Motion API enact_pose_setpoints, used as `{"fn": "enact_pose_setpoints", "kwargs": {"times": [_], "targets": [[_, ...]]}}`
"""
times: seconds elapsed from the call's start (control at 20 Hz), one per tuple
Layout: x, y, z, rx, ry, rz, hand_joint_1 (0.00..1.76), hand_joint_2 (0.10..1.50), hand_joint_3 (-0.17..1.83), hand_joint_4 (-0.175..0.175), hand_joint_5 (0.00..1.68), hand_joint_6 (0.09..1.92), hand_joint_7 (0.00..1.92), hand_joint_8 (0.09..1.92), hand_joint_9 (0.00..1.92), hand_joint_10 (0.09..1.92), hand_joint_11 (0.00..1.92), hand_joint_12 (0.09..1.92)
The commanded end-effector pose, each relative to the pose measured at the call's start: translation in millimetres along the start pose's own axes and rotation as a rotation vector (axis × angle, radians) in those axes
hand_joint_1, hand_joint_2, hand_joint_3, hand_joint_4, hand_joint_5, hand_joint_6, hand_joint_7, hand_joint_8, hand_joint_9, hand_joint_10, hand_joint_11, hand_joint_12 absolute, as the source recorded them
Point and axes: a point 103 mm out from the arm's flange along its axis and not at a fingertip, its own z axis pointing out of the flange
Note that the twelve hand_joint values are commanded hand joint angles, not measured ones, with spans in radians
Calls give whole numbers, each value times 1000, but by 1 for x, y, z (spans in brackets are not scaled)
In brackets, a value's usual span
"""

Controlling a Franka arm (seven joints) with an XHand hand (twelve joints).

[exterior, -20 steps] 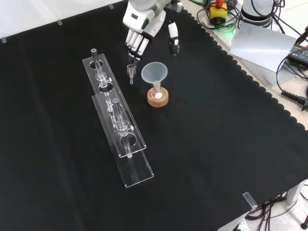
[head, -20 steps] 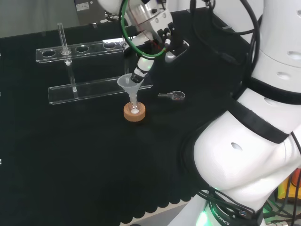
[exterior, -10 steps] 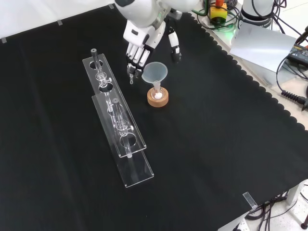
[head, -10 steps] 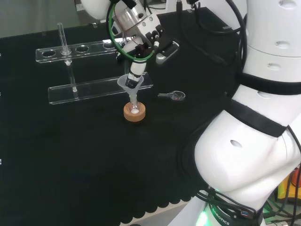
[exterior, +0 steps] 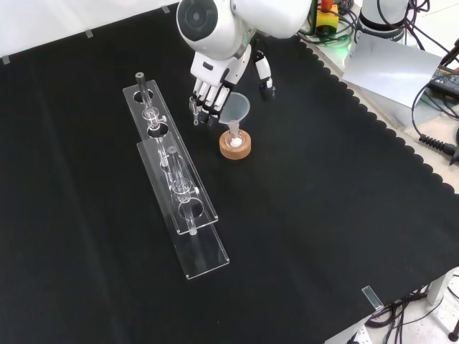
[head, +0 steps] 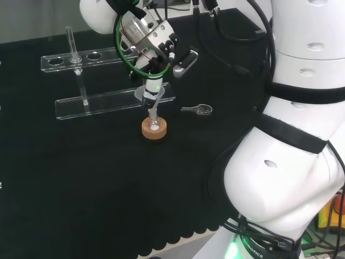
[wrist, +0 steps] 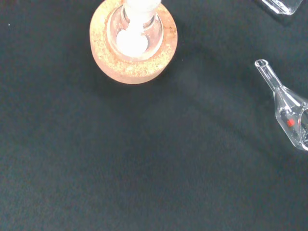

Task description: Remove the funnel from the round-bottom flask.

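A clear plastic funnel (exterior: 237, 110) stands with its stem in the neck of a small round-bottom flask (exterior: 234, 141), which sits on a cork ring (exterior: 235, 150). White powder lies in the flask (wrist: 132, 42), seen from close above with the cork ring (wrist: 144, 67) around it. The hand (exterior: 216, 79) hangs over the funnel, open. In the front view its fingers (exterior: 208, 104) reach the left side of the funnel's rim and the thumb (exterior: 265, 77) stands apart at the upper right. In the head view the hand (head: 153, 82) covers much of the funnel (head: 149, 97) above the cork ring (head: 154, 130).
A long clear acrylic test-tube rack (exterior: 176, 188) with a few tubes lies left of the flask in the front view. A small glass weighing scoop (head: 198, 110) lies beside the flask, also visible as the scoop (wrist: 288, 111). The arm's white links (head: 302, 135) stand at the head view's right.
The hand has come down and across from beyond the funnel until its fingers reach the rim. Funnel, flask and cork ring have not moved.
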Motion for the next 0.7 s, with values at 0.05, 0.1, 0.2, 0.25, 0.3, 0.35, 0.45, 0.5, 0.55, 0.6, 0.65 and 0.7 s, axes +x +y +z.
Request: {"fn": "enact_pose_setpoints", "kwargs": {"times": [0.05,0.1,0.2,0.25,0.3,0.35,0.45,0.5,0.55,0.6,0.65,0.7], "targets": [[-1,4,2,22,-18,4,495,701,141,19,0,87,0,200,13,936,341,1490],[0,5,2,28,-27,7,496,702,139,20,0,87,0,207,14,936,341,1490],[0,7,3,34,-38,11,498,704,135,23,0,87,0,227,21,936,342,1490],[1,8,3,39,-42,13,500,705,134,24,0,87,0,233,24,936,341,1490],[1,10,4,44,-46,15,503,705,132,25,0,87,0,238,26,936,341,1490],[1,11,4,48,-48,16,506,706,132,25,0,87,0,242,28,936,341,1490],[1,12,5,48,-51,18,512,707,130,25,0,87,0,248,35,936,341,1490],[1,13,5,45,-52,18,515,708,130,25,0,87,0,250,38,936,341,1489],[0,13,6,46,-56,20,516,709,128,25,1,87,0,256,42,933,341,1489],[0,14,6,50,-62,21,521,712,125,25,8,87,0,274,57,927,343,1488],[0,14,6,50,-65,22,527,715,123,24,19,87,0,303,81,918,346,1487],[-1,15,7,51,-67,24,534,720,120,23,35,87,0,340,114,901,349,1484]]}}
